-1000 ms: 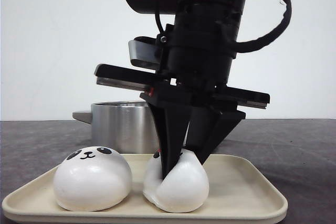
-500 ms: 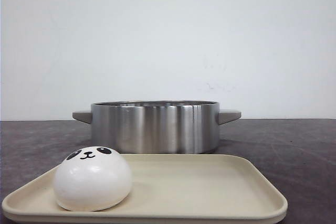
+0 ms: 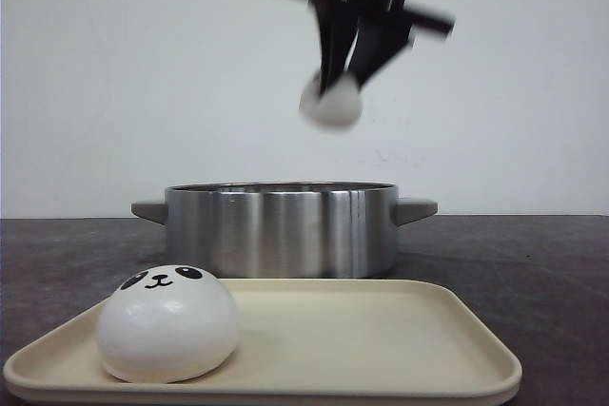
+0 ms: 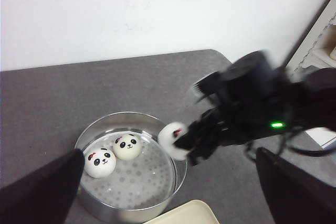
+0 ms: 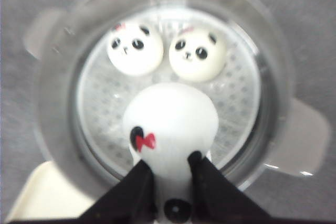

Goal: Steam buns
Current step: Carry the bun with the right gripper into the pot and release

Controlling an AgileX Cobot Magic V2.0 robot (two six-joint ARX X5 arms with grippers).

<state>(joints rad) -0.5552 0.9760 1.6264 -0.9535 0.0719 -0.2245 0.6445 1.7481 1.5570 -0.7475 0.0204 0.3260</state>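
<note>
steel pot: two buns are held on its perforated floor, side by side. a third bun is clamped by the right gripper at 12 o'clock above the pot. a fourth bun is seated on the tray. left gripper fingers are spread apart.

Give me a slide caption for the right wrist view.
Right gripper holds a panda bun above the steamer pot, two buns inside.

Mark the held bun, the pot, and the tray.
held bun (image 5: 170, 121): right wrist view, white top.
pot (image 3: 281, 230): front view, steel side wall.
tray (image 3: 381, 330): front view, bare floor.
</note>
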